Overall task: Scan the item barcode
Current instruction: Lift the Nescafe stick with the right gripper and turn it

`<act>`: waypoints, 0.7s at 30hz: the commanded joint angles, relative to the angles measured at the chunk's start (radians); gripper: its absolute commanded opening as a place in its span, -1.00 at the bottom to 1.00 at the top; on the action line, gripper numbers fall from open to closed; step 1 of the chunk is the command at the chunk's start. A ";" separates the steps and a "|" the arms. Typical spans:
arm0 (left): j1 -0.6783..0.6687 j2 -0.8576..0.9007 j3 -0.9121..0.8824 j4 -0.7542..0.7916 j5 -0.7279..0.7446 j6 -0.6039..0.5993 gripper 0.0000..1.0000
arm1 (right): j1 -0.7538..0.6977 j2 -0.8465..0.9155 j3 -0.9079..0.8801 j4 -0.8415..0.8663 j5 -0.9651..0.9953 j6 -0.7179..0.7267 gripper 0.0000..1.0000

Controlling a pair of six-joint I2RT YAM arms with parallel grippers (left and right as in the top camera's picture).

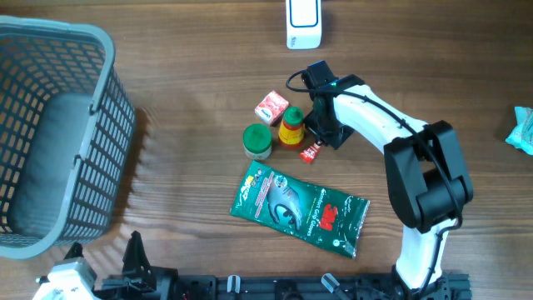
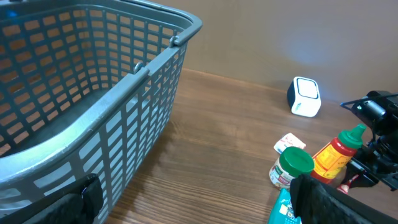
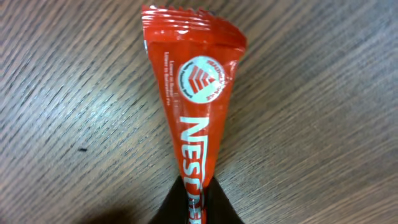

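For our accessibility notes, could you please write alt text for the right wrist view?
A red sachet with white lettering is pinched at its lower end by the shut right end effector. It fans wider toward its crimped top edge, over a wooden table.

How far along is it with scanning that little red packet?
Early on. Done: the right claw is shut on one end of the red sachet. In hand: the sachet seems to lie on the table beside the sauce bottle, not yet lifted. Left: carrying it to the white scanner at the far edge and showing its barcode.
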 commanded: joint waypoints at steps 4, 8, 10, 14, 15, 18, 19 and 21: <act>0.006 -0.003 0.003 0.001 -0.013 0.012 1.00 | -0.009 0.025 0.002 -0.036 -0.048 -0.142 -0.91; 0.006 -0.003 0.003 0.001 -0.013 0.012 1.00 | -0.064 -0.005 0.035 -0.063 -0.157 -0.300 -0.92; 0.006 -0.003 0.003 0.001 -0.013 0.012 1.00 | -0.099 -0.034 0.039 -0.059 -0.210 -0.359 -0.91; 0.006 -0.003 0.003 0.001 -0.013 0.012 1.00 | -0.224 -0.089 0.039 -0.086 -0.670 -0.510 -0.92; 0.006 -0.003 0.003 0.001 -0.013 0.012 1.00 | -0.252 -0.091 0.039 -0.111 -0.825 -0.540 -0.91; 0.006 -0.003 0.003 0.001 -0.013 0.012 1.00 | -0.318 -0.091 0.039 -0.263 -1.150 -0.627 -0.91; 0.006 -0.003 0.003 0.001 -0.013 0.012 1.00 | -0.330 -0.091 0.039 -0.307 -1.186 -0.626 -0.91; 0.006 -0.003 0.003 0.001 -0.013 0.012 1.00 | -0.341 -0.091 0.039 -0.366 -1.210 -0.627 -0.91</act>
